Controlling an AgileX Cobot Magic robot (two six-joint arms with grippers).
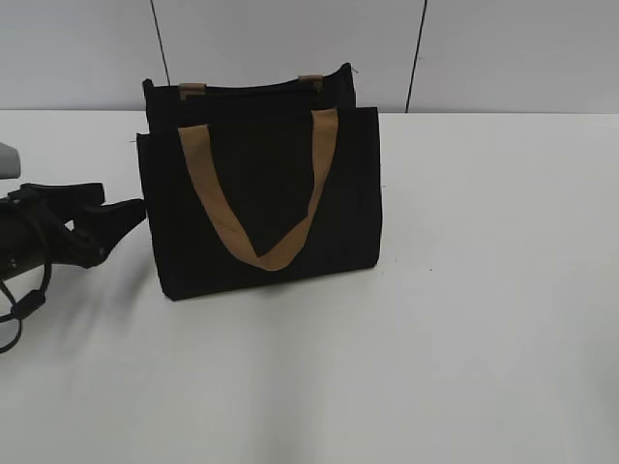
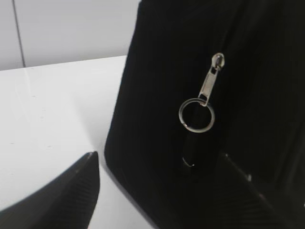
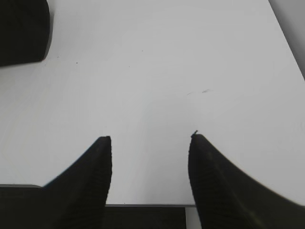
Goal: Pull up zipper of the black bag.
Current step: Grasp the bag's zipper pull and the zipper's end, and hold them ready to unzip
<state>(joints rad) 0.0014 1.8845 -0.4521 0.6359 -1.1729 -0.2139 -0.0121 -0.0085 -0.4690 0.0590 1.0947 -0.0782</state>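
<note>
The black bag (image 1: 261, 193) stands upright in the middle of the white table, with a tan strap handle (image 1: 261, 217) hanging down its front. My left gripper (image 1: 121, 217) is open at the bag's left side, close to it. In the left wrist view the gripper (image 2: 159, 162) has its jaws spread either side of the bag's (image 2: 157, 95) side edge. The zipper's silvery pull (image 2: 209, 81) with a metal ring (image 2: 197, 114) hangs there above the jaws, not held. My right gripper (image 3: 150, 138) is open and empty over bare table, with a corner of the bag (image 3: 21, 28) far off.
The white table (image 1: 484, 290) spreads right of and in front of the bag. A pale wall (image 1: 503, 48) stands just behind it. The right arm is outside the exterior view. The table's right edge (image 3: 288, 43) shows in the right wrist view.
</note>
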